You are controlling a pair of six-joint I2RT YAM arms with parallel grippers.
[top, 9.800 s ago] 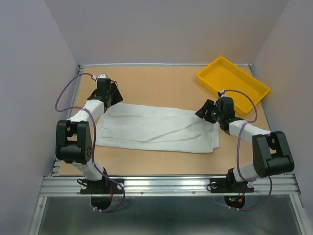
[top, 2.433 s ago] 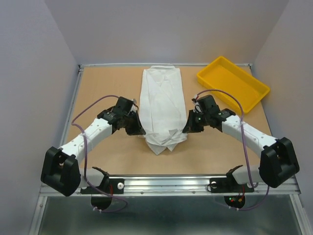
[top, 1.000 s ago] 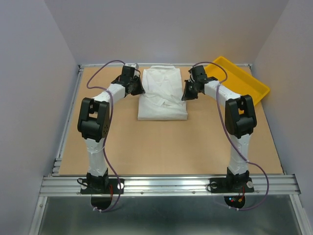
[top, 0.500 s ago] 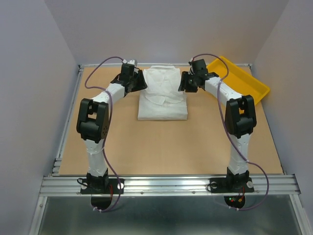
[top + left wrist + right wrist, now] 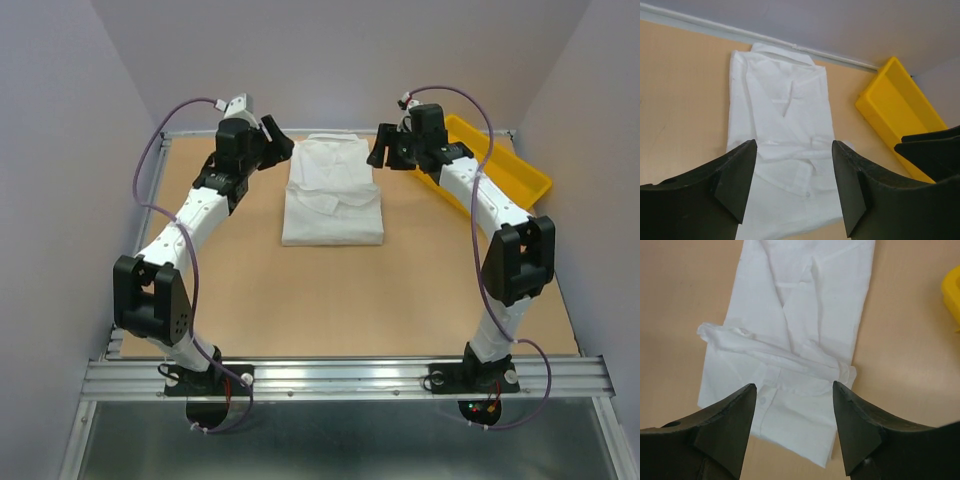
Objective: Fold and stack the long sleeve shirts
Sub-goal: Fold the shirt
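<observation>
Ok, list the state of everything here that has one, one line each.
white shirt, folded into a compact rectangle, lying flat on the table, a loose ridge of fabric across its middle.
yellow tray, at the far right corner, nothing seen in the part that shows.
left claw, open, empty, not touching the shirt.
right claw, open, empty, not touching the shirt.
</observation>
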